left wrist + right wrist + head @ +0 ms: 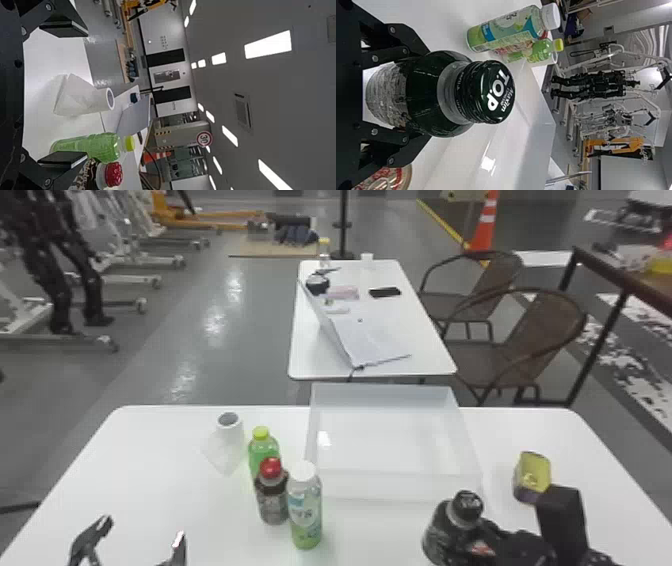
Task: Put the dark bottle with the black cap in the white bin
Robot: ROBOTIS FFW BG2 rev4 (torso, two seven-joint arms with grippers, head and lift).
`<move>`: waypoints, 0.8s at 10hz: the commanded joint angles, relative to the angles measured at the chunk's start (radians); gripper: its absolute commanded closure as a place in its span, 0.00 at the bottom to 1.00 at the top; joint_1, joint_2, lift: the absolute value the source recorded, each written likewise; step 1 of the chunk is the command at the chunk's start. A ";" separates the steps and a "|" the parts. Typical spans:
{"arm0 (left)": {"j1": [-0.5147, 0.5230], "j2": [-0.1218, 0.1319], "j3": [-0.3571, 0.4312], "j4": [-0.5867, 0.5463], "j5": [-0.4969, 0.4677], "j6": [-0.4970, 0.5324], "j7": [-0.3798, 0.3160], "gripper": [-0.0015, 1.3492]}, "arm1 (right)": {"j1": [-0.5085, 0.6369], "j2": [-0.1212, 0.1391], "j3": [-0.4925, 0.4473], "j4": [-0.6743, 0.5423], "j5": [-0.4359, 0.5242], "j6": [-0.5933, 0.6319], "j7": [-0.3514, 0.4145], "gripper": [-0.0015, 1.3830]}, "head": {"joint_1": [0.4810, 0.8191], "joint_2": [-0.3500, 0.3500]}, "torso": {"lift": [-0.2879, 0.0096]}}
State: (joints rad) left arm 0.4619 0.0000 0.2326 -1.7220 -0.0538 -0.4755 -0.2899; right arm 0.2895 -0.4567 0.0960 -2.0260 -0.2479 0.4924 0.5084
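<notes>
- Gripping the dark bottle [437,532] around its body, the right gripper [492,542] has its fingers closed on either side of it; the black cap [468,507] points up, clear of the fingers.
- The bottle is outside the white bin [390,486], near its closest right corner; the bin's near wall stands between bottle and interior; whether the bottle's base touches the table [150,490], I cannot tell.
- The left gripper [142,532] is at the head view's lower left, fingers spread wide and grasping nothing.
- Left of the bin, three more bottles stand close together: a white-capped one [306,512] by the near left corner; a red-capped one [272,502] just beside it; a green one with a yellow cap [262,446] behind; whether they touch, I cannot tell.
- Further left stands a white paper roll [230,432], its loose sheet spread to one side.
- Right of the bin sits a yellow-topped container [532,477], just beyond the right arm.
- Behind the bin is another table [320,365]; it holds an open laptop [370,340] and a black phone [385,292]; chairs [500,360] stand to its right.
</notes>
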 commanded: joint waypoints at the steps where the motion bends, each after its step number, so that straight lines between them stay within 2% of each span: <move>1: -0.009 -0.003 -0.007 0.009 0.002 -0.003 0.000 0.15 | -0.046 0.033 0.001 0.010 0.027 -0.028 0.002 0.89 | 0.20 0.50 | 0.63; 6: -0.017 -0.003 -0.012 0.015 0.005 -0.008 0.000 0.15 | -0.224 0.142 0.011 0.224 0.071 -0.224 0.033 0.89 | 0.20 0.50 | 0.63; 7: -0.017 -0.003 -0.012 0.018 0.008 -0.009 0.000 0.15 | -0.251 0.155 0.011 0.263 0.084 -0.250 0.042 0.89 | 0.20 0.50 | 0.63; 8: -0.019 -0.003 -0.012 0.021 0.011 -0.012 0.000 0.15 | -0.277 0.155 0.010 0.306 0.091 -0.281 0.044 0.89 | 0.20 0.50 | 0.63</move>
State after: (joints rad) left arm 0.4444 0.0000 0.2208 -1.7029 -0.0448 -0.4861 -0.2899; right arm 0.0298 -0.3043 0.1070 -1.7468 -0.1617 0.2296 0.5524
